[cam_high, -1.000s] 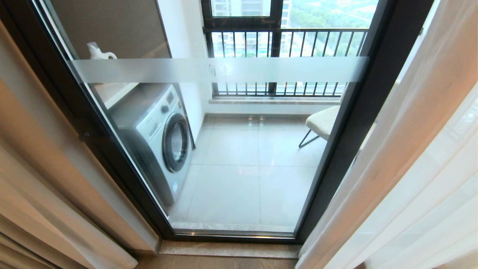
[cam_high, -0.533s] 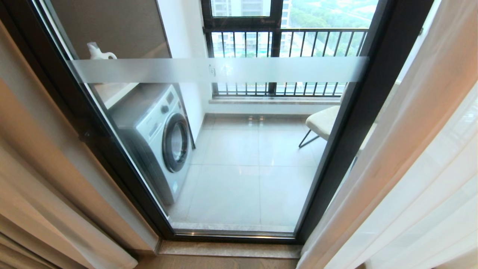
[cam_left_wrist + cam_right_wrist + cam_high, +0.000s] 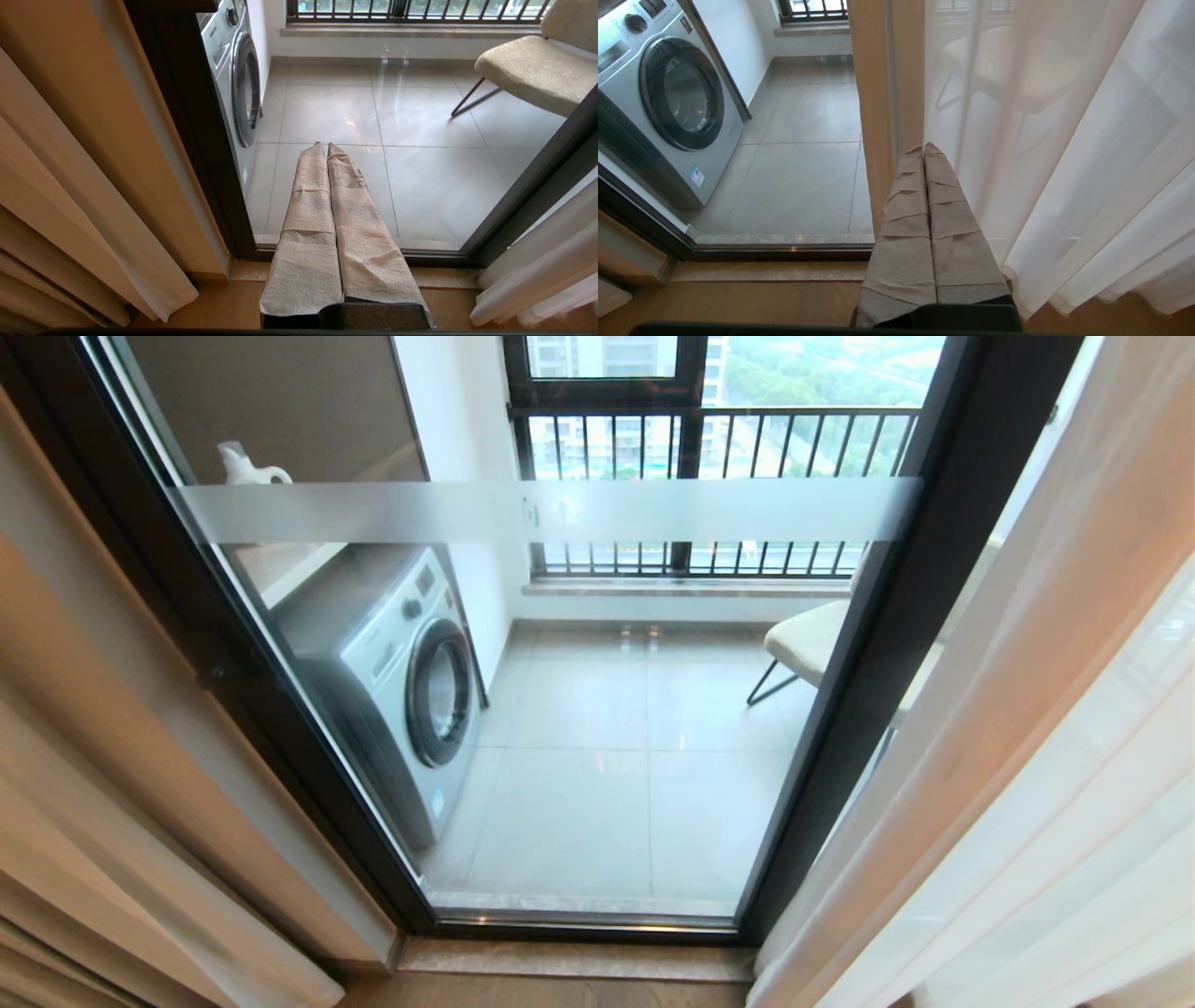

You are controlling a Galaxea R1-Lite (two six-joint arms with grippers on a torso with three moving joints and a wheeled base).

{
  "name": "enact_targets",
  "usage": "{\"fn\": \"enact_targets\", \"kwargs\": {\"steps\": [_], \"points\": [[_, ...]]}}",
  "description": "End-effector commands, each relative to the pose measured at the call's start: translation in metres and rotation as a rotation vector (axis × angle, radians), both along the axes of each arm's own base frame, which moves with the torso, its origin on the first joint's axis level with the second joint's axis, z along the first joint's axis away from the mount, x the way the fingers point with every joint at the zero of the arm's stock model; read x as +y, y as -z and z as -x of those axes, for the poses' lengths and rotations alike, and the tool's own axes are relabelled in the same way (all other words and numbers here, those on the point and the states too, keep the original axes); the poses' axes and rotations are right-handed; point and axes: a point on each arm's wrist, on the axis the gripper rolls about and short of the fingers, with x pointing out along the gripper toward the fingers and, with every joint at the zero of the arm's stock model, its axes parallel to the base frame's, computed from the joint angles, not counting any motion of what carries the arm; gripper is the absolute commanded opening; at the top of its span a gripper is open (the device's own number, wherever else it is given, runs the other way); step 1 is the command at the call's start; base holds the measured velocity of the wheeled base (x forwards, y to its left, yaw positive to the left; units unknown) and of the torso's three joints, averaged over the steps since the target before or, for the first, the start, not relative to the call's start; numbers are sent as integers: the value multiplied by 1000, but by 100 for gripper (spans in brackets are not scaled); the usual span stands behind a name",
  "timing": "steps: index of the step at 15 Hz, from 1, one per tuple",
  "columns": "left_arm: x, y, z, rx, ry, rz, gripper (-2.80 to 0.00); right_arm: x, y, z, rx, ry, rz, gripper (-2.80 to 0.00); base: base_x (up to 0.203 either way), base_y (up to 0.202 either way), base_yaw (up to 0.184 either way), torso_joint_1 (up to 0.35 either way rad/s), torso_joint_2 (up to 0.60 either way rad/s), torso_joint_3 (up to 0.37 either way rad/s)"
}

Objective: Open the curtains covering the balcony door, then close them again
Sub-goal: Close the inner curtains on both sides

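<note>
before the balcony door point(image 3: 597, 709) | curtains point(image 3: 1027, 756) parted | left hand point(image 3: 326, 145), right hand point(image 3: 923, 147) pressed closed, empty

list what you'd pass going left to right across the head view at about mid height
beige drape → black door frame → washing machine → balcony floor tiles → chair → black door frame post → white sheer curtain

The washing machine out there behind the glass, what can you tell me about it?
The washing machine is a silver-grey front loader with a round, dark-rimmed glass porthole, a knob and control panel near its top edge, and a small sticker low on its front. It stands upright on the tiled balcony floor, against the left wall, behind the door glass. Its porthole is shut. A white jug sits above it. The chair stands apart, across the floor.
</note>
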Motion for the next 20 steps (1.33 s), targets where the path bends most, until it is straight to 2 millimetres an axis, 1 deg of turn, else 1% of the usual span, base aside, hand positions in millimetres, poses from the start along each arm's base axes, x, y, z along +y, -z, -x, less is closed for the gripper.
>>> {"fn": "enact_targets", "kwargs": {"steps": [1, 20], "points": [[0, 0, 0, 0, -1, 1, -280, 0, 0, 0, -3, 1, 1, -280, 0, 0, 0, 0, 0, 0], [0, 0, 0, -2, 2, 2, -280, 0, 0, 0, -3, 1, 0, -280, 0, 0, 0, 0, 0, 0]]}}
